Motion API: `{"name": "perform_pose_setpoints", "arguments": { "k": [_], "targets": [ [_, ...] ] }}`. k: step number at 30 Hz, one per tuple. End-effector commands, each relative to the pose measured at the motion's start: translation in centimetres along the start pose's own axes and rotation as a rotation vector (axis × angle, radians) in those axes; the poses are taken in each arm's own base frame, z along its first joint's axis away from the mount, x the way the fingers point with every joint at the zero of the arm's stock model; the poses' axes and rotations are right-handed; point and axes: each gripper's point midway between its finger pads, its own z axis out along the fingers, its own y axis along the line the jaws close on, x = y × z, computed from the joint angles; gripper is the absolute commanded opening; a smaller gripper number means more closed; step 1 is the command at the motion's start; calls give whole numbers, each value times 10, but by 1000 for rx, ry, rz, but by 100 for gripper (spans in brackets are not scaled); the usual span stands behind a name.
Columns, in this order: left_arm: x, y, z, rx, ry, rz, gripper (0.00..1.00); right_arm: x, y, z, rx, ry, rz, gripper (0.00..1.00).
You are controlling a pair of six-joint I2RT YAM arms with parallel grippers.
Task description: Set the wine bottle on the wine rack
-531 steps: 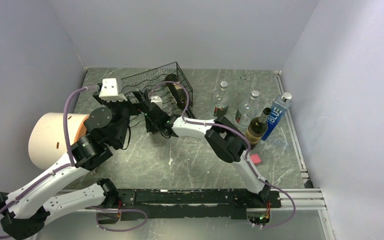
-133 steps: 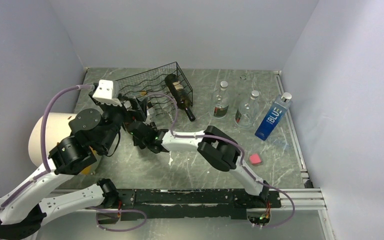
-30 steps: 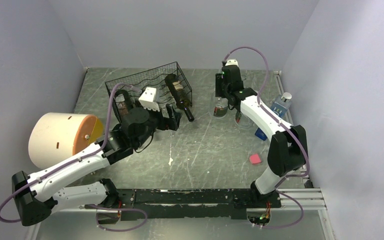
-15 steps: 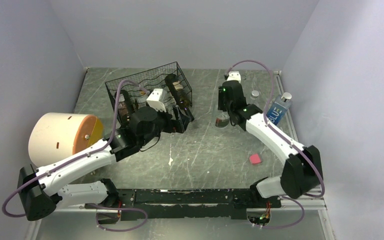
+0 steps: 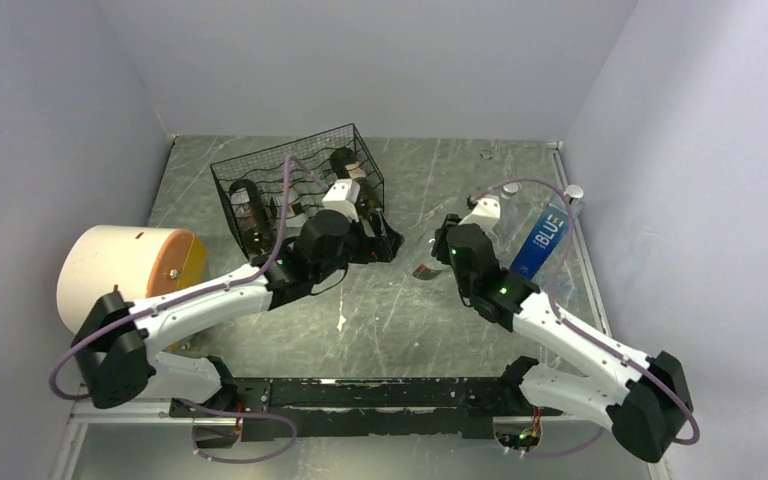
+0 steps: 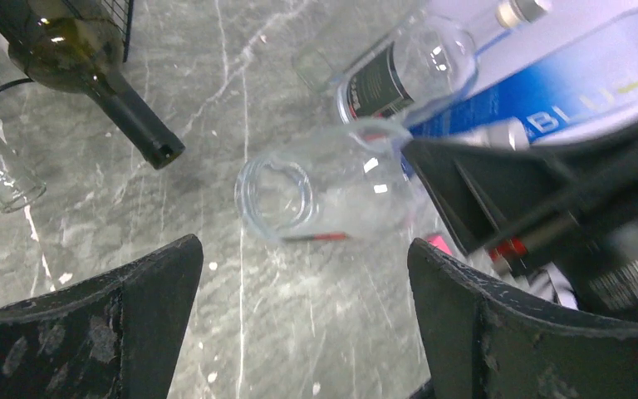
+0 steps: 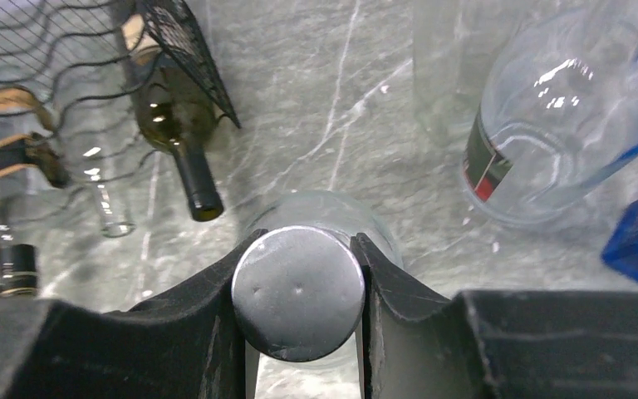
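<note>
**Carrying a clear bottle toward the rack**

From above, the right hand (image 5: 440, 252) holds a clear bottle (image 5: 423, 268) tilted over the worktop (image 5: 390, 320). The left hand (image 5: 384, 244) sits just to its left, and the wine rack (image 5: 290, 170) lies beyond that. One dark bottle (image 5: 352, 175) already lies in the rack's end nearest the left hand. A second dark bottle (image 5: 247, 208) lies at the far end. A blue bottle (image 5: 545, 235) stands behind the right hand. I judge the task partly done: this bottle is lifted but not yet racked.

Half a second ago the right hand was farther back among the standing bottles, and it has since drawn in toward the left hand. The left arm has also stretched further out past the rack's end.

In the left wrist view, the left hand's fingers (image 6: 133, 307) stand released and wide apart. The clear bottle's base faces them, just ahead, untouched.

In the right wrist view, the right hand's fingers (image 7: 208, 291) are clenched on the bottle's silver cap (image 7: 299, 295), with the body hanging below. The rack and its dark bottle lie ahead and to the left.
</note>
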Motion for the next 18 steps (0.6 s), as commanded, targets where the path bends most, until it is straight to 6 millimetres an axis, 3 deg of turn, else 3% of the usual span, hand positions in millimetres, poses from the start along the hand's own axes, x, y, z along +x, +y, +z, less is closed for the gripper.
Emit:
{"name": "perform_pose_setpoints", "arguments": {
  "k": [1, 6, 12, 18],
  "targets": [
    [-37, -6, 26, -18, -175, -101, 96, 69, 3, -14, -53, 178, 138, 0],
    [-23, -8, 58, -25, -124, -132, 95, 85, -6, -22, -33, 216, 185, 0],
    [4, 19, 77, -93, -34, -167, 95, 91, 3, -39, -130, 273, 207, 0],
    [11, 51, 70, -160, -12, -185, 95, 121, 10, -61, -262, 370, 220, 0]
  ]
}}
